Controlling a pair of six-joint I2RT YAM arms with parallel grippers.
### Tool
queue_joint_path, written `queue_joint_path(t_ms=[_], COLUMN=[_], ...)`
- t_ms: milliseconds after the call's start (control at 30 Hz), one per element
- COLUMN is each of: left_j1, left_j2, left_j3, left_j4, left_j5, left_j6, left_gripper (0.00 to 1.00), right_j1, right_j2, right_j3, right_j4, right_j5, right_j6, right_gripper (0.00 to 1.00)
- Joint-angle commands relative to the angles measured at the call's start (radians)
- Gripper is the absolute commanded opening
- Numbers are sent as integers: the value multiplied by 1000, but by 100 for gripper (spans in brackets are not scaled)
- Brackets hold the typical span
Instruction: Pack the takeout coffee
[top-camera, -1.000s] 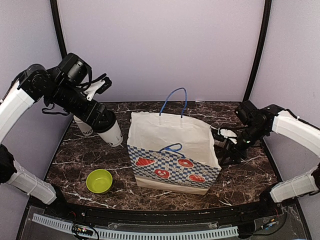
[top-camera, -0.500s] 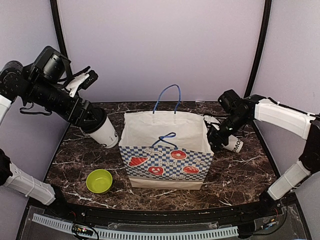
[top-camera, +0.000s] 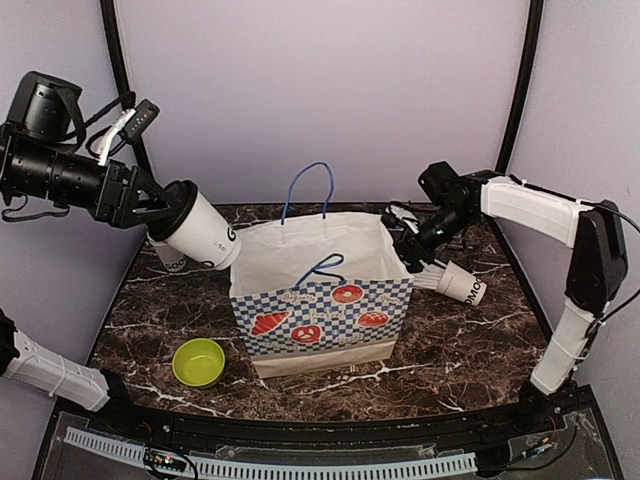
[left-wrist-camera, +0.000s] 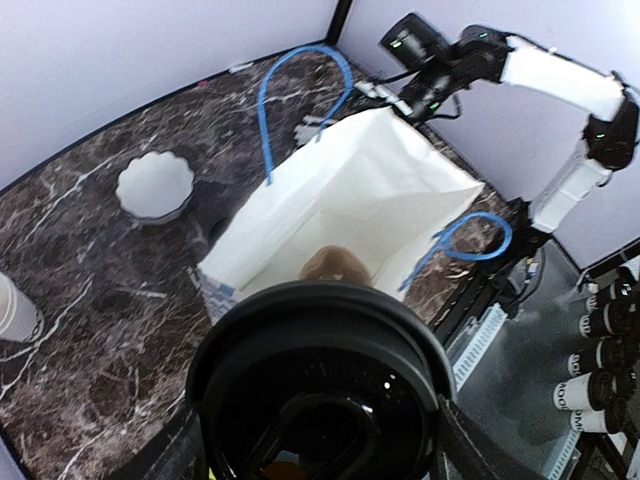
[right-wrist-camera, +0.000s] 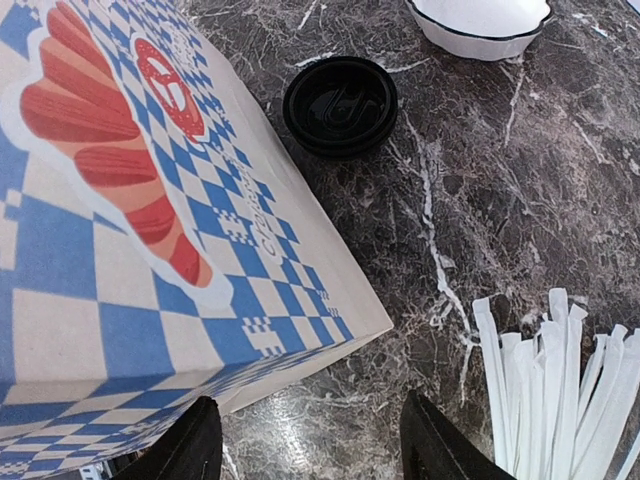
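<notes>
A takeout coffee (top-camera: 205, 238), a white cup with a black lid (left-wrist-camera: 320, 385), hangs tilted in the air left of the bag's mouth. My left gripper (top-camera: 160, 205) is shut on it at the lid end. In the left wrist view the lid fills the bottom, above the open paper bag (left-wrist-camera: 350, 190). The white bag with blue check and blue handles (top-camera: 320, 295) stands mid-table. My right gripper (top-camera: 408, 245) is open at the bag's far right corner, with only tabletop between its fingers (right-wrist-camera: 195, 445). Another round black lid (right-wrist-camera: 340, 105) sits on the table by the bag's side.
A white cup (top-camera: 462, 283) full of white straws (right-wrist-camera: 560, 385) lies on its side right of the bag. A white scalloped bowl (left-wrist-camera: 155, 185) stands behind the bag. A green bowl (top-camera: 198, 362) is at the front left. Another white cup (top-camera: 168, 257) stands at the left, behind the held one.
My left arm has lifted the coffee up and back to the left, tilting it. The bag has slid left. My right gripper has moved left and farther back along the bag's right side.
</notes>
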Motion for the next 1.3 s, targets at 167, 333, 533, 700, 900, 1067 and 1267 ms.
queue_joint_path(t_ms=[167,333,533,700,900,1067,1267], left_j1=[-19,-158,-353,-487,-549,-553,-552], left_j2=[-37,-9,178,364,576,682,803], left_j3=[-77,-165,-103,-9,-27,-86,-80], left_j4=[329,570,573,438,398,505,543], left_j5=[403,550,478,249,45,-56,-69], left_j6=[63,107,228,363,452,469,488], left_gripper=[49,48,50,50,50,52,53], right_j1=[-99,-146,-175,-208,-225,-231,-231], right_j2=[-42,-93,-124,-181,-280,-359,-429], right_j3=[62,36,29,13,-55,-147,-217], right_j4=[-65,-60,-63,-78,-97,-96,-93], right_j5=[-75,-31,23,46,81,102,105], right_j6=[1,26,58,58,39,33,33], right_gripper=[63,66,66,67,68,68,68])
